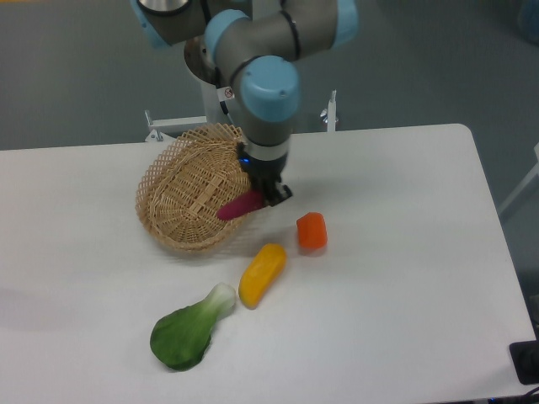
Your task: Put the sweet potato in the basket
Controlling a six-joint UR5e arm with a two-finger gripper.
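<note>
The sweet potato (240, 206) is a small magenta-purple tuber, held at its right end by my gripper (268, 195). It points left and down over the right side of the basket (181, 198), an oval tan wicker basket that sits tilted on the table. The gripper is shut on the sweet potato, just above the basket's right rim. I cannot tell whether the tuber touches the basket's weave.
An orange chunk (312, 231) lies right of the basket. A yellow oblong vegetable (262, 273) lies in front of it. A green leafy vegetable (192, 330) lies nearer the front edge. The arm's base and a metal bracket (328, 114) stand behind the table.
</note>
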